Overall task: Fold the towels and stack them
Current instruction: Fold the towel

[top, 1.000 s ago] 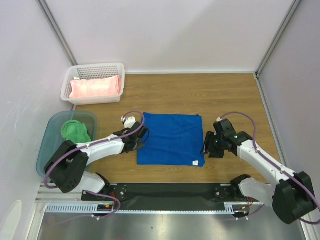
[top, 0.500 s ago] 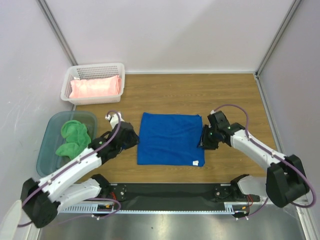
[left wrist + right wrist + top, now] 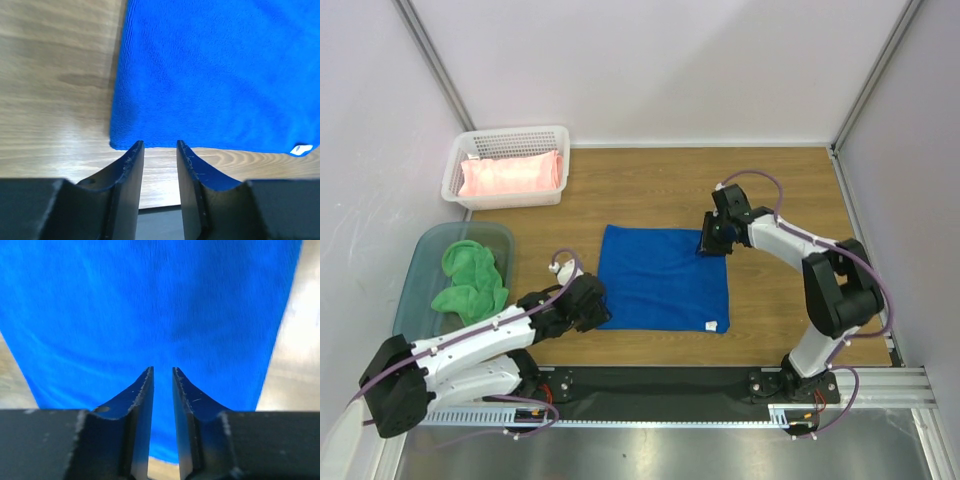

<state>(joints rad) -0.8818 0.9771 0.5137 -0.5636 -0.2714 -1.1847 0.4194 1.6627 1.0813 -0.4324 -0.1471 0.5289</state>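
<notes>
Blue towel (image 3: 662,278) lies flat at the centre of the surface (image 3: 650,190). Its 1 o'clock corner is hidden beneath the right jaws (a slit apart; whether cloth is caught cannot be told). The left jaws, narrowly parted and empty, sit at its 7 o'clock corner. Basket (image 3: 506,137) with pink towel (image 3: 512,175) at 10 o'clock; bin (image 3: 420,250) with green towel (image 3: 470,275) at 9 o'clock.

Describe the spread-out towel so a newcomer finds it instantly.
On the brown wooden table, look at the middle. The square blue cloth towel lies there flat and unfolded, a small white tag at its near right corner. The pink towel is folded and the green towel crumpled, both at the left edge.
</notes>
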